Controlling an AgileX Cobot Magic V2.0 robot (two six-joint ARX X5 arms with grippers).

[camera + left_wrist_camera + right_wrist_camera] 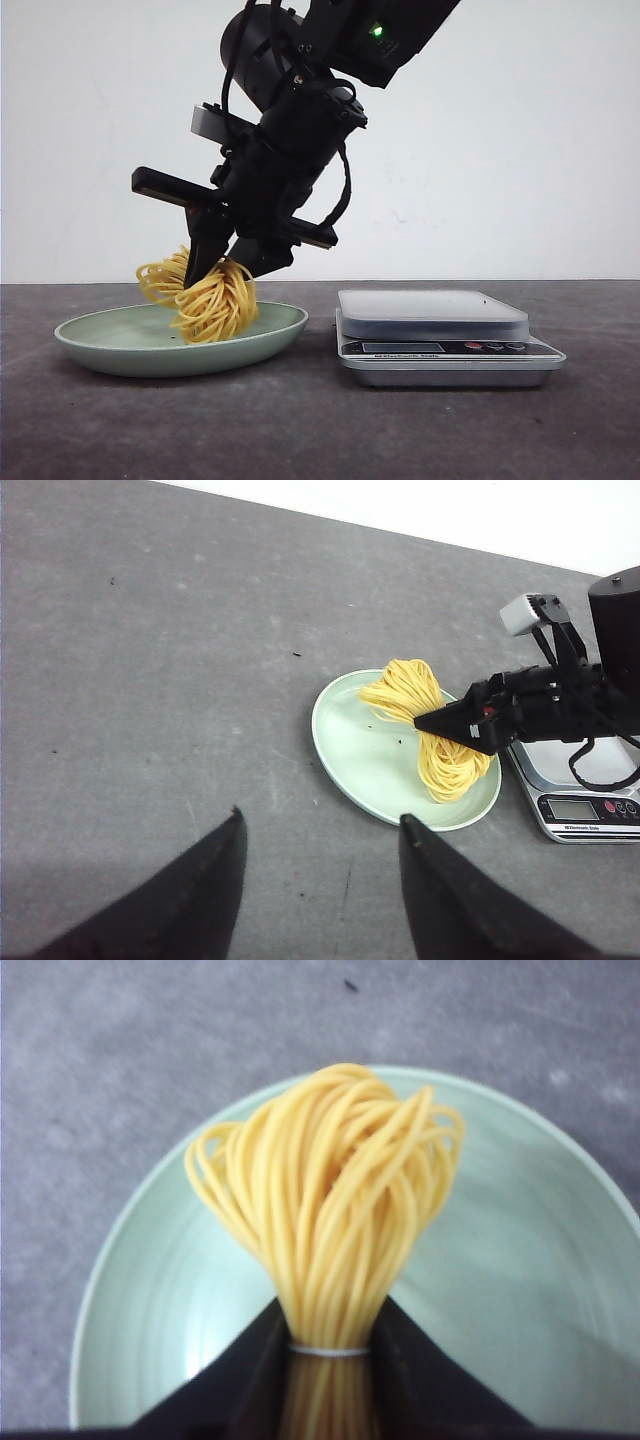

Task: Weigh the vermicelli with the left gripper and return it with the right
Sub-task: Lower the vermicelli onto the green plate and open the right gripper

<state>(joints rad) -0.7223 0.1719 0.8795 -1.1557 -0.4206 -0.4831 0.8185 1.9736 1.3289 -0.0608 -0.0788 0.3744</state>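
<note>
Front view: right gripper (232, 262) comes in from 1 o'clock, jaws pinched on the vermicelli (205, 295) at the bundle's waist. Noodle loops hang into the pale green plate (275, 328) at frame left; lowest loops look touching or just above the dish, can't tell which. Scale (440, 335) sits at 3 o'clock of the plate, platform bare, near but apart.

Right wrist view: strands squeezed tight between the fingers (235, 1365), thin white tie round the bundle right at the pinch, fan of loops over the plate centre.

Left wrist view: left gripper (318, 865) hovers off the plate's edge over the dark table (150, 680), fingers about half open, holding nothing.

Judged step: returning noodles to plate, near the end. To do it well: lower until the loops rest in the dish middle, then open fully before lifting, straight up, so strands don't snag on a finger and drag out. Keep the bundle clear of the rim nearest the scale. Left arm should stay parked.
</note>
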